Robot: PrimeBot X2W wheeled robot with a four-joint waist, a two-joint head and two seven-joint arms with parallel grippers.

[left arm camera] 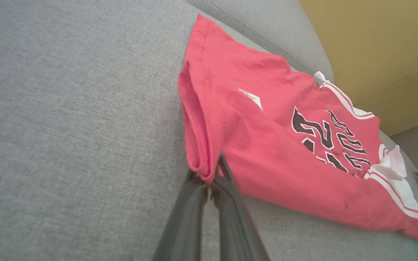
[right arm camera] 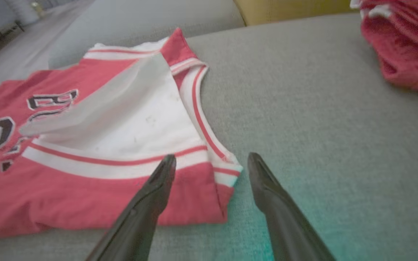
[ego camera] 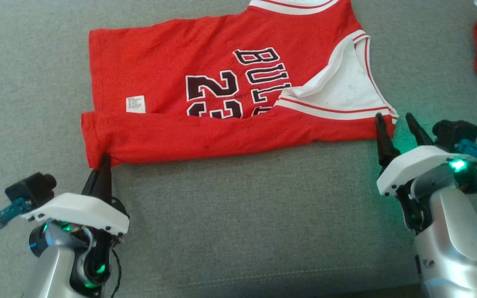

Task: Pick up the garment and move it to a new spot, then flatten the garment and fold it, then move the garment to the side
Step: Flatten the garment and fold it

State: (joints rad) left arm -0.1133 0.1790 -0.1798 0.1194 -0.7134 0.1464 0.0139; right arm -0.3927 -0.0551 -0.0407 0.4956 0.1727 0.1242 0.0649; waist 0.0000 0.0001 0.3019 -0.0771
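Jersey (ego camera: 205, 74) laid flat, one edge folded over; left gripper (ego camera: 102, 159) clamped on hem corner (ego camera: 91, 154); right gripper (ego camera: 393, 120) splayed wide, shoulder corner (right arm camera: 226, 177) between its tips, ungrasped; further folding and moving aside judged outstanding.

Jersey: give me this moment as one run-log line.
phase: folding | left gripper: shut on jersey near corner | right gripper: open at opposite near corner | surface: grey cushion
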